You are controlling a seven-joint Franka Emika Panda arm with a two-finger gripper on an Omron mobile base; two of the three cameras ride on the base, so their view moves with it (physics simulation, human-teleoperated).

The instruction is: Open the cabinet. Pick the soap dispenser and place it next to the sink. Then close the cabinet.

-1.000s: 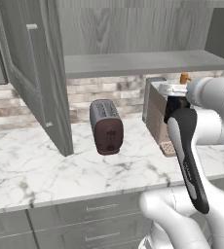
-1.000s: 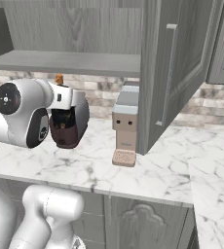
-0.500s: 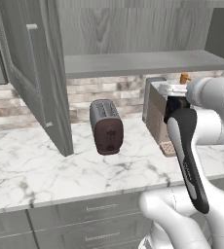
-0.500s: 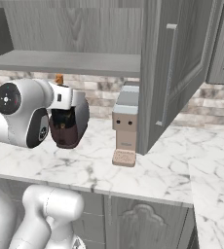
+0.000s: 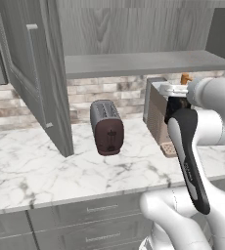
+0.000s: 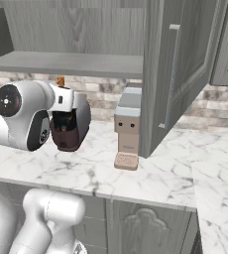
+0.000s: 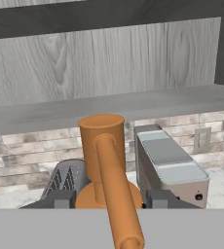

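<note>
Left base cam: behind the arm, looking fwd and down over the marble counter, open cabinet above, toaster centre. Right base cam: same counter and cabinet from the opposite side, coffee machine mid-frame; both share toaster, shelf, brick backsplash. Hand cam: v. close, level w/ the shelf, facing the cabinet's back wall past an orange pump top.
</note>
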